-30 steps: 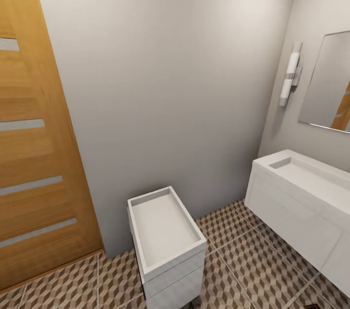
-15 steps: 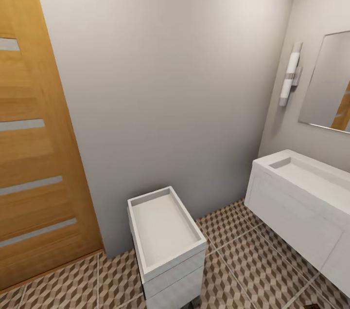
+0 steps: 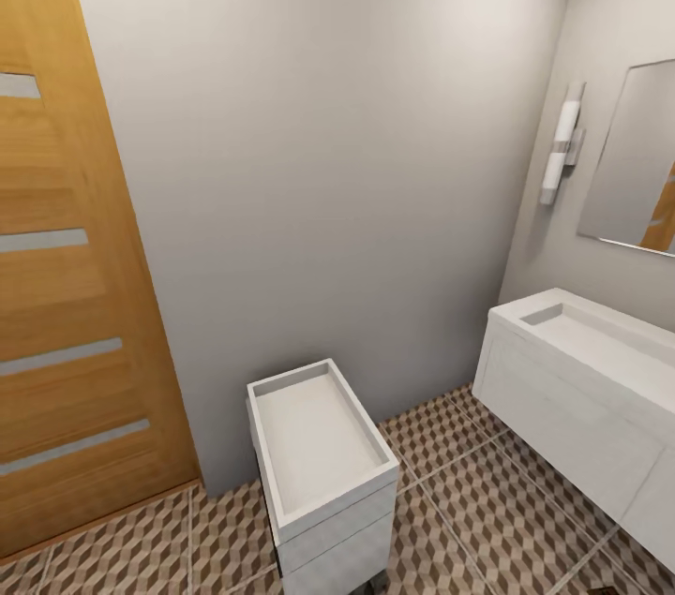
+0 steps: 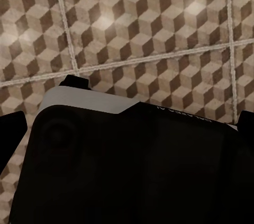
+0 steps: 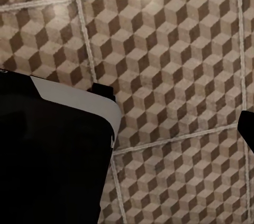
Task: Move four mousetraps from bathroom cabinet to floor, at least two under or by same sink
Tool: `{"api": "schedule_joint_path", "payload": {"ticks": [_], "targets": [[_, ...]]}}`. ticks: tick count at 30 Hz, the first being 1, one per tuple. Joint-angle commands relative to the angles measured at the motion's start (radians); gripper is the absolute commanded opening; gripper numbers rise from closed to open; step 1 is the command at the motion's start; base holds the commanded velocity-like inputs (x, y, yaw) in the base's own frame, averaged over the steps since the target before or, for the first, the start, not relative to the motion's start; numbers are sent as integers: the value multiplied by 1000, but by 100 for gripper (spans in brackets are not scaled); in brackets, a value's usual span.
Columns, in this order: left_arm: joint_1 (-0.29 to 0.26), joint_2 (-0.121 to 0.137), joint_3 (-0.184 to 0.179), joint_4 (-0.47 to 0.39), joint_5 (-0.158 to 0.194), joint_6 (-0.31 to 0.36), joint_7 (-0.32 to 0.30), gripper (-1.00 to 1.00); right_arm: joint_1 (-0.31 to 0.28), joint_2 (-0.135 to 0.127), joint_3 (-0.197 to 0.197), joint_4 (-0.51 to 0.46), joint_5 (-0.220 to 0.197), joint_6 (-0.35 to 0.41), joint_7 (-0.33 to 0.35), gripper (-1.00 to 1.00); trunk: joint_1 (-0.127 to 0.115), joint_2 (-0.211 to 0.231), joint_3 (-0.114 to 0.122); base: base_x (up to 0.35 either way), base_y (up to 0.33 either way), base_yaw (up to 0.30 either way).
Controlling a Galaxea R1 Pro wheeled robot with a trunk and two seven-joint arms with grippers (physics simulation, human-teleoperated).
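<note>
Jaws of both arms: dark tips at the edges of the wrist views, spread or pressed together impossible to tell, nothing held, above the bathroom floor (image 3: 450, 483). Probably searching step: no mousetraps visible, so turning needed. Nearby: wooden door (image 3: 66, 295), white box unit (image 3: 323, 464), sink (image 3: 591, 361), mirror (image 3: 633, 155).
</note>
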Motion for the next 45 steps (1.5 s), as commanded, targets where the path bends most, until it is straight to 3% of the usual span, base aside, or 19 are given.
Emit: {"api": "schedule_joint_path", "payload": {"ticks": [1, 10, 45], "targets": [[-1, 0, -8, 0, 6, -2, 4, 100, -1, 0, 2, 3, 11, -4, -6, 100, 0, -1, -1, 0, 0, 12], [-1, 0, -8, 0, 6, -3, 4, 100, -1, -1, 1, 3, 10, -13, -9, 100, 0, -1, -1, 0, 0, 141], [-1, 1, -8, 0, 6, -3, 4, 100, -1, 1, 1, 3, 9, -12, -12, 100, 0, -1, -1, 0, 0, 297]]}}
